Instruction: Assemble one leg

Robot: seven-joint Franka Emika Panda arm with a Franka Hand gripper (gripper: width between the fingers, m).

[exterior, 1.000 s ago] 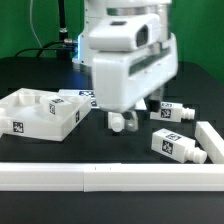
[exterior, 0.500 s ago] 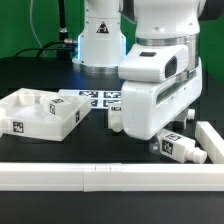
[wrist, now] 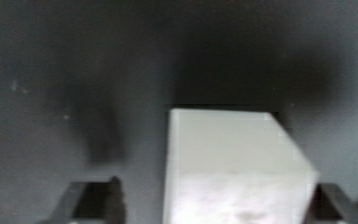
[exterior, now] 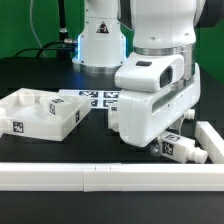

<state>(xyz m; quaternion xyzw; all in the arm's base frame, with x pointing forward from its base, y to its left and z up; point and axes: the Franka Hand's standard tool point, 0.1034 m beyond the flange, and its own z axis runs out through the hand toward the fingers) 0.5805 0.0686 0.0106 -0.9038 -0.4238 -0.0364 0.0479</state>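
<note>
Hovering low over the desk (exterior: 45, 148), the tool (wrist: 220, 208) was spread, the leg (wrist: 240, 160) lying between its fingers (wrist: 98, 203), nearer one; we judged closing off-centre could shove or twist it loose.

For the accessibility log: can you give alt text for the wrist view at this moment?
A white block lies on a dark table between the open gripper's two fingers; a dark gap separates it from at least one finger. The picture is blurred.
</note>
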